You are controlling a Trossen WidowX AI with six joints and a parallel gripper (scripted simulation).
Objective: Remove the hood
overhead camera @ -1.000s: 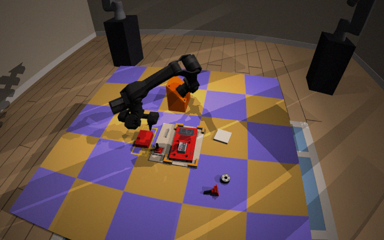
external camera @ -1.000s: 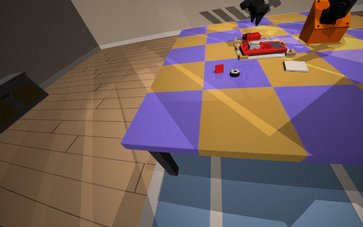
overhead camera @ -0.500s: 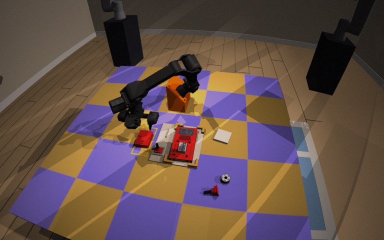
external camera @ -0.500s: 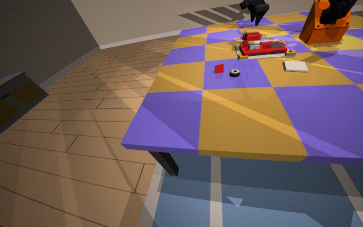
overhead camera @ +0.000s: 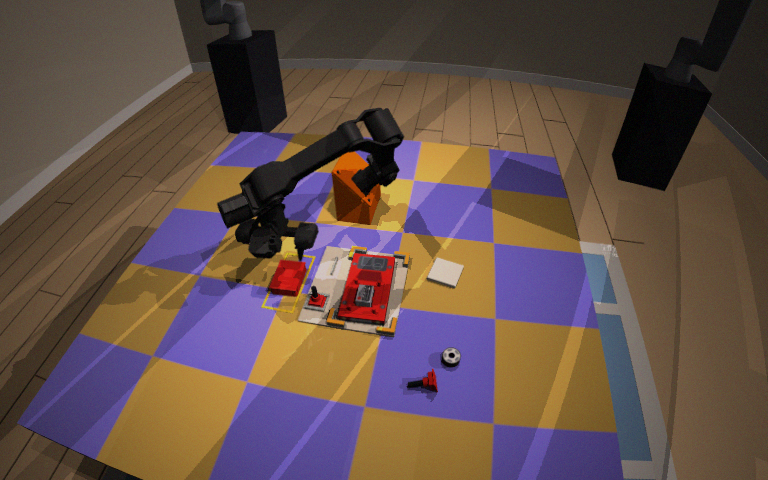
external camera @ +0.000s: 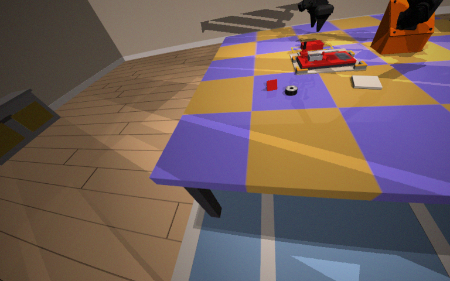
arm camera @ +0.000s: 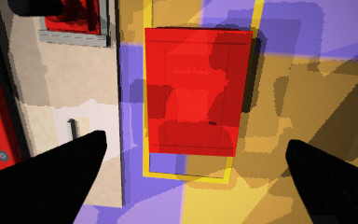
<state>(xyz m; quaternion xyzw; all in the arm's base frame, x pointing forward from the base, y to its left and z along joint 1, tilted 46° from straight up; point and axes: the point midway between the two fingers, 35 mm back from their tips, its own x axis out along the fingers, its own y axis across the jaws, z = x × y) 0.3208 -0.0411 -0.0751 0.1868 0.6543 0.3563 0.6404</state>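
Note:
The red hood (overhead camera: 287,278) (external camera: 312,44) (arm camera: 196,93) lies flat on the table, over the yellow outlined area (overhead camera: 277,309) (arm camera: 186,177). In the wrist view it hides parts of both long lines, so I cannot tell if its edges are fully inside. A strip of the area shows at one end. The red toy car (overhead camera: 386,283) (external camera: 331,61) sits on the pale plate beside it, its grey engine (overhead camera: 364,294) (external camera: 315,57) uncovered. My gripper (external camera: 315,28) (arm camera: 195,143) is open and empty, above the hood and apart from it. Its fingertips stand wider than the hood.
The pale base plate (overhead camera: 323,264) has orange corner pieces and carries a red part with a black stick (overhead camera: 317,298) near the hood. A white tile (overhead camera: 445,272) (external camera: 367,82), a wheel (overhead camera: 450,354) (external camera: 291,90) and a red-and-black part (overhead camera: 431,381) (external camera: 272,85) lie elsewhere on the table.

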